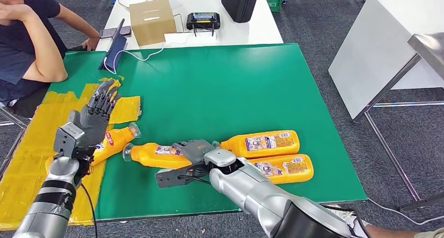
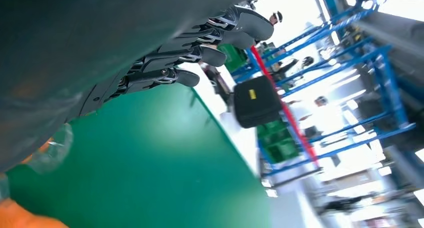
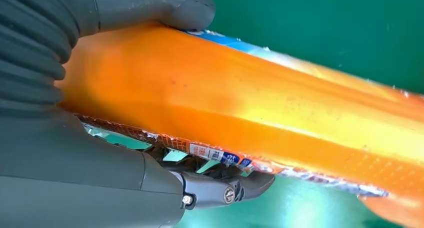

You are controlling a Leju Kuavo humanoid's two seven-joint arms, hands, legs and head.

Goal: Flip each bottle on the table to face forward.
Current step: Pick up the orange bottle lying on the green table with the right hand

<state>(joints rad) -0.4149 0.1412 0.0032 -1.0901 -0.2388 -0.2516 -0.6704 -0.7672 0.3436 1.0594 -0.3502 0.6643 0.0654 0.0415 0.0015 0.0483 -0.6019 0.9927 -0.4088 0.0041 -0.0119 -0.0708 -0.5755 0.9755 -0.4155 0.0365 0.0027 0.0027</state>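
1. A green table (image 1: 235,86) fills the middle of the head view, with four orange bottles lying on their sides near its front edge.
2. The right hand (image 1: 191,162) grips the second bottle from the left (image 1: 152,155). The right wrist view shows its thumb (image 3: 150,7) on one side of the orange body (image 3: 250,102) and dark fingers (image 3: 220,190) on the other.
3. That held bottle lies flat, its clear cap pointing left and its label partly under the hand.
4. The left hand (image 1: 97,115) hovers above the leftmost bottle (image 1: 112,143), fingers (image 2: 200,37) stretched out straight and slightly apart, holding nothing.
5. The leftmost bottle lies tilted where the green surface meets a patch of yellow tape (image 1: 31,159), with its cap pointing right.
6. Two more bottles lie side by side to the right of the right hand: the rear bottle (image 1: 262,143) and the front bottle (image 1: 285,167), both with labels facing up.
7. At the table's far end stand a cardboard box (image 1: 152,19), a black case (image 1: 240,2) and a small black device (image 1: 203,21).
8. A person (image 1: 26,39) sits at the far left corner, resting one arm on the table.
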